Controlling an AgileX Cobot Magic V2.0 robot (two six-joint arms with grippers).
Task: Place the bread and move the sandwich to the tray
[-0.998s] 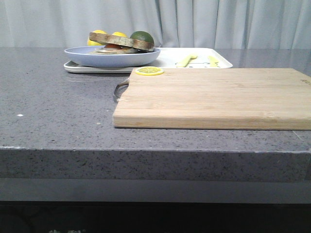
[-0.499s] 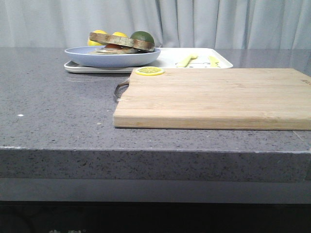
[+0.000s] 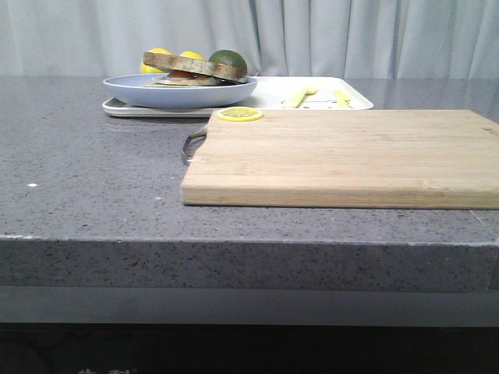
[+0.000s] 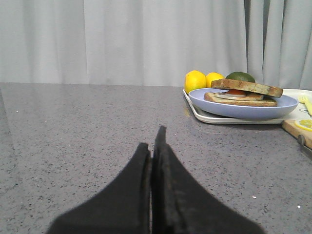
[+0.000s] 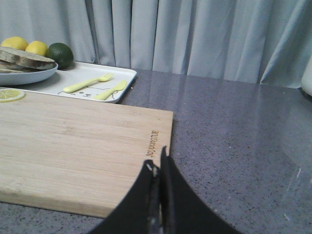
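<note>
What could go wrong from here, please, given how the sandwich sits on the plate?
The top bread lies tilted on the sandwich, so it may slide off if the plate is nudged. The plate overhangs the tray rim and could tip. Both grippers, left and right, are shut and must open before grasping.

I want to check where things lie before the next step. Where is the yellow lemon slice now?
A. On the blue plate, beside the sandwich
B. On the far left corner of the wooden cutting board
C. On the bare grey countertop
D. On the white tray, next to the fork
B: the lemon slice lies flat on the far left corner of the cutting board, apart from the blue plate and the tray.
</note>
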